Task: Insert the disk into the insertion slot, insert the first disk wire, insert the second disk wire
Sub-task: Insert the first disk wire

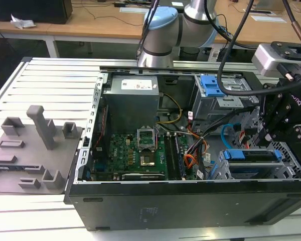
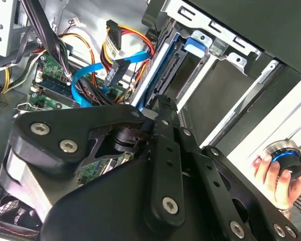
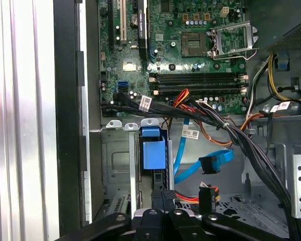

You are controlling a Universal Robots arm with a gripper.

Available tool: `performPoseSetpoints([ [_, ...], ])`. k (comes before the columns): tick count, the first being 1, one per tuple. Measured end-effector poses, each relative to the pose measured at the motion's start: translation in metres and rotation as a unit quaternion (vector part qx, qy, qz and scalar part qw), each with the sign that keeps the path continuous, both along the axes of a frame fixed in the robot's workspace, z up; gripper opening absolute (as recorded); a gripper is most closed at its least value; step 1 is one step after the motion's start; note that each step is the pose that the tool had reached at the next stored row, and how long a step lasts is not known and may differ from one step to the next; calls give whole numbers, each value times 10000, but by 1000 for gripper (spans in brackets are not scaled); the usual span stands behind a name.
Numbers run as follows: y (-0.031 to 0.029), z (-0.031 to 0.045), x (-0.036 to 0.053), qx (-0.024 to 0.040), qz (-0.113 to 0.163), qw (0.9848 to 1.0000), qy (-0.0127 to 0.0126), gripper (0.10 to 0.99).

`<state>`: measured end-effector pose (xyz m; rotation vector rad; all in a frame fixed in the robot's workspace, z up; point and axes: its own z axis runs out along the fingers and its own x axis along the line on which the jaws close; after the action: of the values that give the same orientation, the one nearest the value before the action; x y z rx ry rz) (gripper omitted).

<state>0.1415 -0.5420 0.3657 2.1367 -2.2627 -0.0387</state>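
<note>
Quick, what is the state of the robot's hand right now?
Robot's hand: it is closed; it is close to the disk.

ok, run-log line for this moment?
gripper: at disk | disk: in insertion slot | second disk wire: plug free, not connected

The cage [image 3: 115,160] was dull grey sheet metal, kinda matt. Carrier [image 3: 154,153] was smooth blue plastic, cable [image 3: 179,150] glossy blue too.
</note>
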Motion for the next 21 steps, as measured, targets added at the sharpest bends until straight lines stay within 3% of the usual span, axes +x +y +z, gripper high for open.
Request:
performPoseSetpoints([
  [8, 1, 2, 0, 0, 0, 10000, 0, 114],
  [9, 2, 2, 0, 0, 0, 10000, 0, 235],
  [11, 2, 2, 0, 0, 0, 10000, 0, 361],
  [14, 19, 2, 0, 0, 0, 10000, 0, 361],
  [16, 56, 2, 0, -2, 0, 10000, 0, 361],
  [21, 292, 2, 0, -22, 0, 10000, 0, 361],
])
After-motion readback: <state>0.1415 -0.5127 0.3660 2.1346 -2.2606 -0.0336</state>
